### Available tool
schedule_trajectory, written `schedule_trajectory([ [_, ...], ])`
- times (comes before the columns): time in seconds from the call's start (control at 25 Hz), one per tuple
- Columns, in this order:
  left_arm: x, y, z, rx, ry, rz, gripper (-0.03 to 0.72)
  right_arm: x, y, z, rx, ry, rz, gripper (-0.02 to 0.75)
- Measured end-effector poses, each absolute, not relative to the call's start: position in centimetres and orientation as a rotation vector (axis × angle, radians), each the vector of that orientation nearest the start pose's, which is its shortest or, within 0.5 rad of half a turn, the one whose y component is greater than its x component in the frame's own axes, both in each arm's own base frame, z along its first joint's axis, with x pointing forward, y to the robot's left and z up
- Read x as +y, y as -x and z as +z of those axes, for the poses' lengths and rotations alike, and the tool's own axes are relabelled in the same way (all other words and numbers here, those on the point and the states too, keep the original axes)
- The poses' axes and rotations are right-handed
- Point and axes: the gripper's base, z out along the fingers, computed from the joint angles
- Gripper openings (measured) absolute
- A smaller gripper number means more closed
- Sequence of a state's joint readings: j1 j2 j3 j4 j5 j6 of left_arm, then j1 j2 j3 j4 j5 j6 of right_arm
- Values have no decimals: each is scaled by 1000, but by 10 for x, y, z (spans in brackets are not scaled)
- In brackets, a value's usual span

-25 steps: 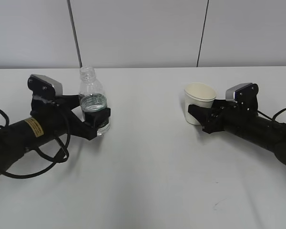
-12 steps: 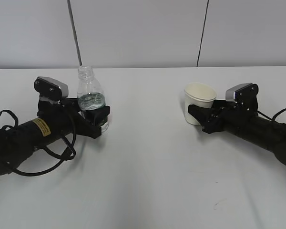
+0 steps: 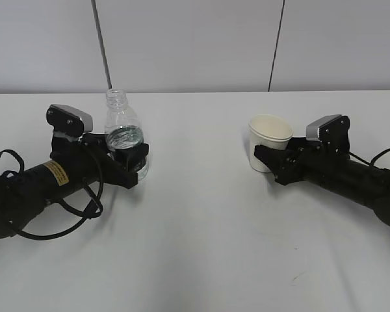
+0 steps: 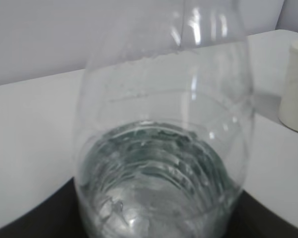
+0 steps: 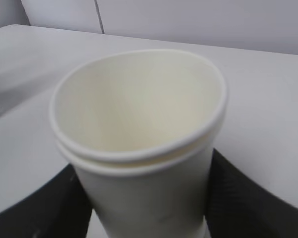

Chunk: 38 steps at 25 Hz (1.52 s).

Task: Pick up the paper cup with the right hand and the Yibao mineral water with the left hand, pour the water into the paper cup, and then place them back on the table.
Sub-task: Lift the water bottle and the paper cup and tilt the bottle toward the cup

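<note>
Exterior view: the left hand [image 3: 131,160] has its fingers clamped on the Yibao mineral water [image 3: 124,138] at nine o'clock on the table [image 3: 201,240]; the right hand [image 3: 268,160] is closed around the paper cup [image 3: 269,142] at three o'clock. Both stand upright, long axes vertical, mouths toward twelve. The capless bottle may slosh if tilted abruptly; squeezing could crumple the thin cup.

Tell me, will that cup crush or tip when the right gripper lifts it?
Probably crushable: the paper cup looks thin-walled, with the right gripper around its lower half. It looks empty, so likely light. It appears double-rimmed, possibly two nested cups that could separate.
</note>
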<state>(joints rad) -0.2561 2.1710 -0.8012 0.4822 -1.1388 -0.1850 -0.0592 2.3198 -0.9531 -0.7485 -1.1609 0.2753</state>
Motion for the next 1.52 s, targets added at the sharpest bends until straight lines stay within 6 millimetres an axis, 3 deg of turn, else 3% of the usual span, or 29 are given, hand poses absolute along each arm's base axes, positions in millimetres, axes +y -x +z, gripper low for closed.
schedule_trajectory([
  [0.48,-132,-341,84,1675,-609,-564,397,44,-382,54,1719,596,638,480],
  [0.72,-134,-340,94,1669,-670,-559,396,52,-379,58,1725,678,738,480],
  [1.2,-132,-339,117,1702,-748,-477,391,111,-366,68,1660,877,854,480],
  [1.52,-128,-334,148,1708,-896,-329,389,127,-370,77,1641,900,916,480],
])
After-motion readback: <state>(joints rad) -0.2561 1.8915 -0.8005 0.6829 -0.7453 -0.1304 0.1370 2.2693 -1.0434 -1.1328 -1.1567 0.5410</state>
